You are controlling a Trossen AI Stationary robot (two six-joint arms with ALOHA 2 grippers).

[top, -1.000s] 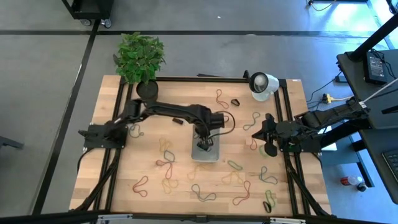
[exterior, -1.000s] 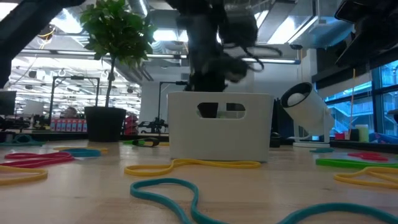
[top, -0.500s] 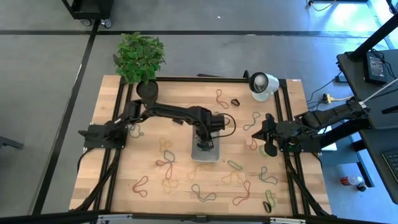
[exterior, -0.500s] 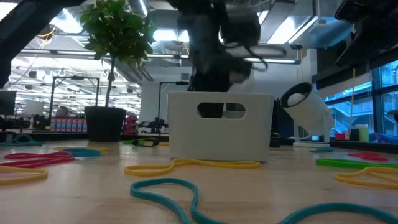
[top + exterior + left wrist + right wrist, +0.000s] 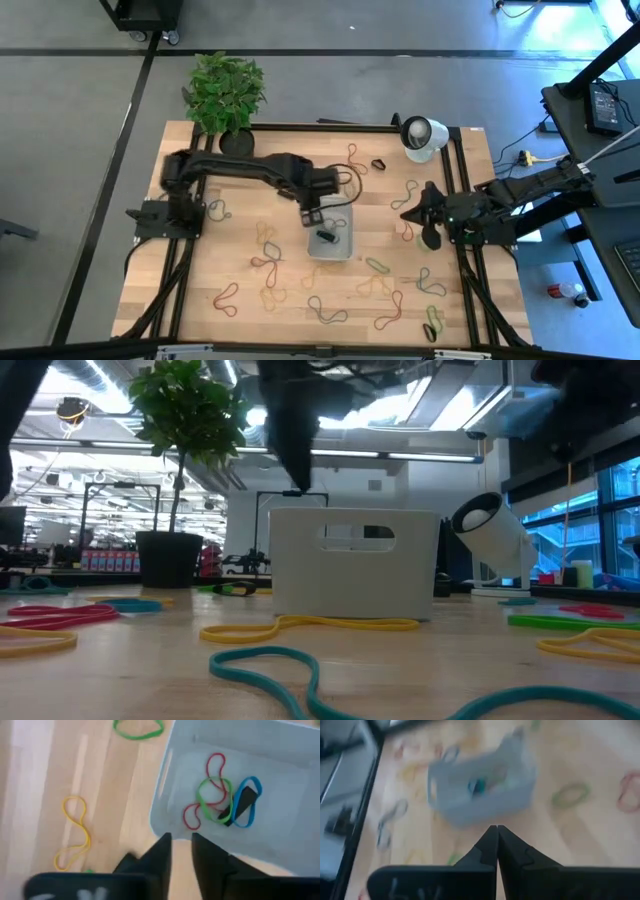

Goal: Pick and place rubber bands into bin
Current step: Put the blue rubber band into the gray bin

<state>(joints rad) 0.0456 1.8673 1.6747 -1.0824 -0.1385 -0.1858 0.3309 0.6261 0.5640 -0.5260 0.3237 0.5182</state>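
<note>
Rubber bands (image 5: 378,265) are lying scattered around the bin (image 5: 343,247); a few (image 5: 220,800) are sitting tangled inside it. They look light, floppy and snag-prone, best pinched on one strand. Left gripper (image 5: 181,857) is hovering beside the bin, narrowly parted and empty. Right gripper (image 5: 496,851), pressed together, is moving well apart
</note>
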